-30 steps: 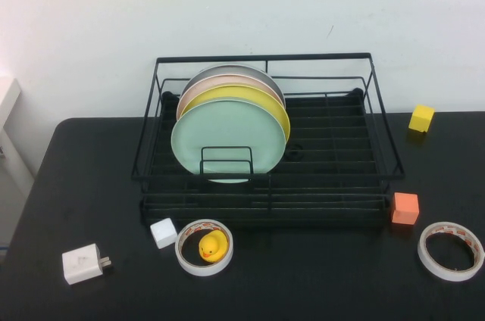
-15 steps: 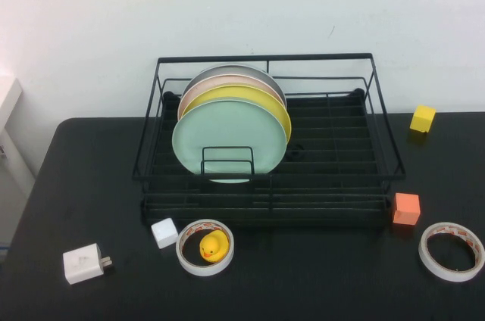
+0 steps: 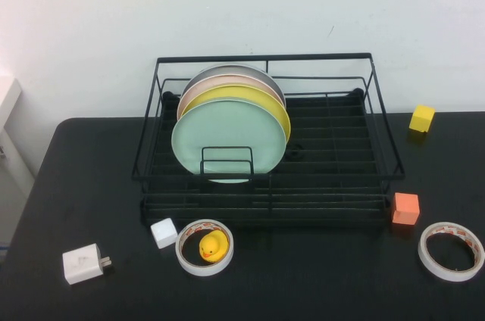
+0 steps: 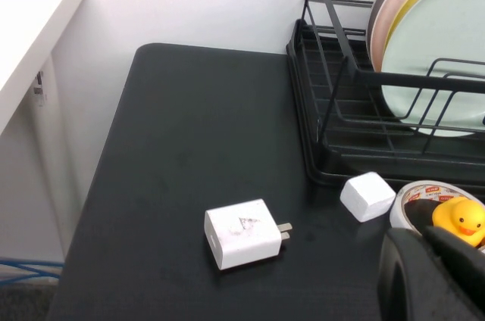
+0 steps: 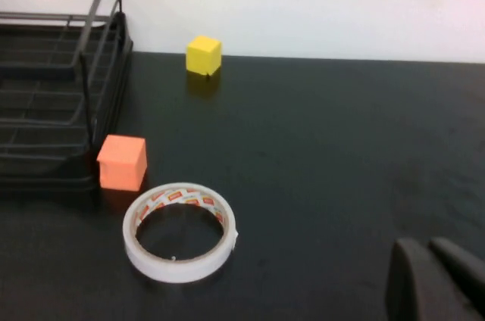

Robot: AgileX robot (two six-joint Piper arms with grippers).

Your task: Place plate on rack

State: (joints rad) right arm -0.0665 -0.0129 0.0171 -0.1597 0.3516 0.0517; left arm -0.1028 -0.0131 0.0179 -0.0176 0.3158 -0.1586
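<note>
The pale mint-green plate (image 3: 227, 135) stands upright on edge at the left of the black wire rack (image 3: 265, 57), in front of the other plates and behind the small wire loop divider. The left wrist view also shows the plate (image 4: 443, 56) and the rack (image 4: 333, 94). Neither arm appears in the high view. My left gripper (image 4: 421, 236) is shut and empty, high over the table near the duck, apart from the rack. My right gripper (image 5: 427, 249) is shut and empty over the bare table to the right of the rack.
Yellow plate (image 3: 269, 105), pink and grey plates stand behind the mint one. In front of the rack lie a white charger (image 3: 83, 263), a white cube (image 3: 164, 232) and a tape roll (image 3: 186, 249) holding a rubber duck (image 3: 214, 245). Orange cube (image 3: 405, 208), another tape roll (image 3: 451, 250) and yellow cube (image 3: 422, 118) sit right.
</note>
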